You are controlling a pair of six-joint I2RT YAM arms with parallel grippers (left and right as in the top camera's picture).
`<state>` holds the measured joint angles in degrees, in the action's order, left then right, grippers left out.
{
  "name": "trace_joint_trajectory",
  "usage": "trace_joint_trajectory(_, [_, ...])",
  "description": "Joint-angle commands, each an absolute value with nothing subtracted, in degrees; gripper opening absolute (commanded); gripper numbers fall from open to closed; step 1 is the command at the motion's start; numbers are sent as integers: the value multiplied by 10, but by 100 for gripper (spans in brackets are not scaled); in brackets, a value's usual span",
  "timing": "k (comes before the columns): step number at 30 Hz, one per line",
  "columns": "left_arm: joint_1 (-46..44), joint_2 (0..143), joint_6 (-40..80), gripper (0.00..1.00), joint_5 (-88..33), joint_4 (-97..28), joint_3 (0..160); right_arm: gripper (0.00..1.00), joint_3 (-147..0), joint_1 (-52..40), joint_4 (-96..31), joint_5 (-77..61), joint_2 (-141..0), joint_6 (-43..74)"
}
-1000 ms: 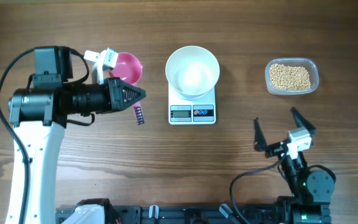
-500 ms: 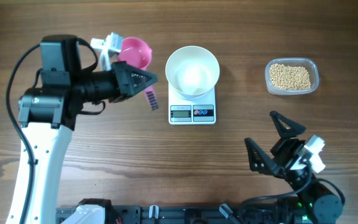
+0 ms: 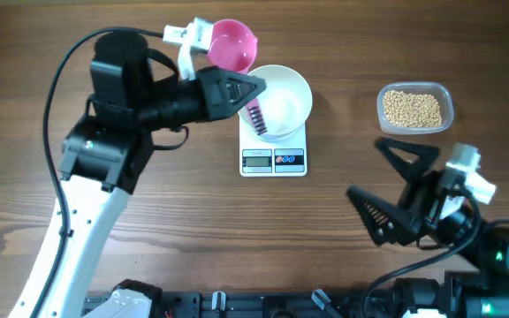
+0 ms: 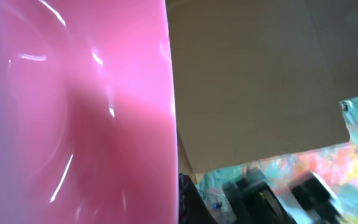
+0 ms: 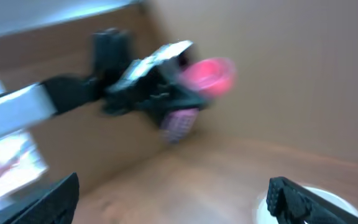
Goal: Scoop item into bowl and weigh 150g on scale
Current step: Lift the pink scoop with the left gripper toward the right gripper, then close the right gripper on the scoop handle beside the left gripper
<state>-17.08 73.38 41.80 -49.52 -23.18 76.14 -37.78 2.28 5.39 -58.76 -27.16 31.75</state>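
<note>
The white bowl [image 3: 281, 106] stands on the scale [image 3: 274, 160] at the table's centre. My left gripper [image 3: 247, 90] is shut on the handle of a pink scoop [image 3: 232, 44], raised over the bowl's left rim. The scoop's purple handle end [image 3: 255, 116] hangs over the bowl. In the left wrist view the scoop [image 4: 73, 112] fills the left half. The beans [image 3: 413, 108] lie in a clear tub [image 3: 450, 106] at the right. My right gripper [image 3: 391, 187] stands open below the tub, nothing between its fingers. The blurred right wrist view shows it [image 5: 173, 205] open, facing the left arm and scoop [image 5: 209, 73].
The left arm [image 3: 104, 159] stretches across the left half of the table towards the bowl. Bare wooden tabletop [image 3: 343, 53] lies between the bowl and the tub. Dark arm bases run along the front edge [image 3: 237, 305].
My left arm has swung right and away from me, carrying the scoop from the table's left to the bowl's left rim. The right arm has risen, still open.
</note>
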Motion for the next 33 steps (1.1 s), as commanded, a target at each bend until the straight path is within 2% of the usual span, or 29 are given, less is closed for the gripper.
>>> trace_joint_trajectory(1, [-218, 730, 470, 4, -399, -186, 772, 100, -395, 21, 114, -753, -344, 461])
trace_joint_trajectory(5, [-263, 730, 508, 4, -329, -124, 772, 100, -395, 21, 193, -727, -398, 596])
trace_joint_trajectory(8, [-283, 730, 551, 4, -264, -108, 772, 100, -395, 21, 223, -687, -427, 739])
trace_joint_trajectory(9, [-287, 730, 569, 4, -239, -109, 772, 99, -395, 21, 222, -673, -435, 790])
trace_joint_trajectory(10, [-290, 730, 585, 4, -219, -109, 772, 94, -395, 21, 218, -660, -446, 848])
trace_joint_trajectory(13, [-292, 730, 644, 4, -183, -107, 772, 92, -395, 21, 221, -652, -471, 921])
trace_joint_trajectory(18, [-310, 736, 680, 4, -183, -67, 772, 80, -395, 20, 246, -658, -510, 1016])
trace_joint_trajectory(23, [-345, 749, 680, 4, -166, -26, 772, 77, -395, 0, 341, -639, -524, 1099])
trace_joint_trajectory(27, [-367, 759, 681, 4, -132, -24, 772, 74, -395, -15, 368, -596, -526, 1133])
trace_joint_trajectory(30, [-374, 763, 682, 4, -132, -19, 772, 63, -395, -14, 369, -575, -527, 1142])
trace_joint_trajectory(33, [-377, 764, 686, 4, -131, -13, 772, 62, -395, -15, 369, -568, -527, 1146])
